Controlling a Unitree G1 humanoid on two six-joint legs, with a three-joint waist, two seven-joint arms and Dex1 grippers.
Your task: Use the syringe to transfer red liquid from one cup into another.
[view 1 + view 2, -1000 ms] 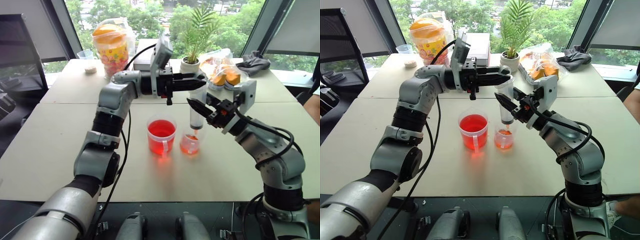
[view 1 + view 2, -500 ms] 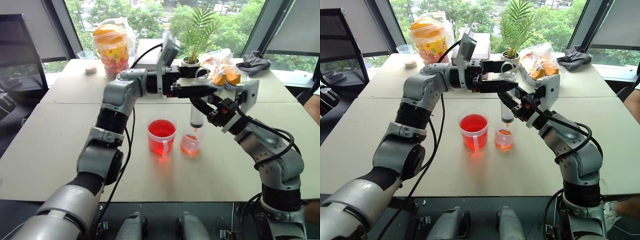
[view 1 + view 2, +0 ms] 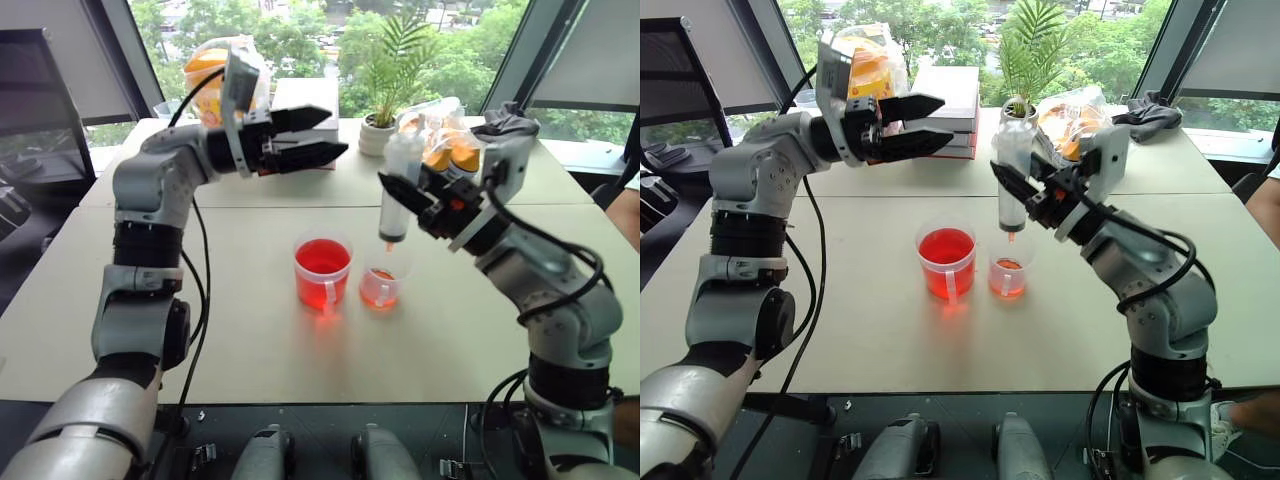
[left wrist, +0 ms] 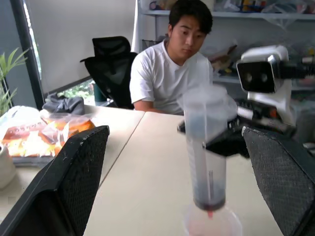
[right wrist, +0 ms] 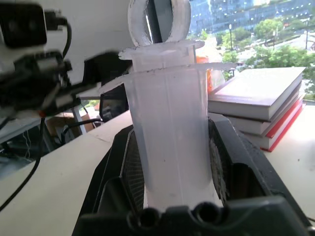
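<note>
- Right gripper point(image 3: 1025, 193): its two black fingers are pinched on the barrel of the syringe point(image 3: 1013, 175), which it carries upright with the orange-red tip pointing down. Held this way, presumably, any drip falls straight down and the plunger stays reachable from above.
- Syringe position: the tip hangs just above the smaller cup point(image 3: 1008, 275) and clear of its rim, with the plunger seal low in the barrel (which looks nearly empty, though the contents are hard to read). That suggests a discharge into this cup is finished or nearly so.
- Smaller cup: it stands on the table point(image 3: 880, 330) just beside the larger cup point(image 3: 946, 262), with a shallow pale pink layer at its bottom. The closeness of the two cups keeps the syringe's travel between them short.
- Larger cup: its handle faces the robot, and it holds most of the red liquid point(image 3: 946, 246), so much of the transfer is judged still to be done.
- Left gripper point(image 3: 322, 134): its fingers are spread wide and grip nothing. It is raised well apart from the syringe, pointing across toward it, over the far part of the table near the books point(image 3: 952, 95) (a stand-off that leaves the plunger head free).
- A person point(image 4: 170, 73) sits beyond the table's right side, not touching anything.
</note>
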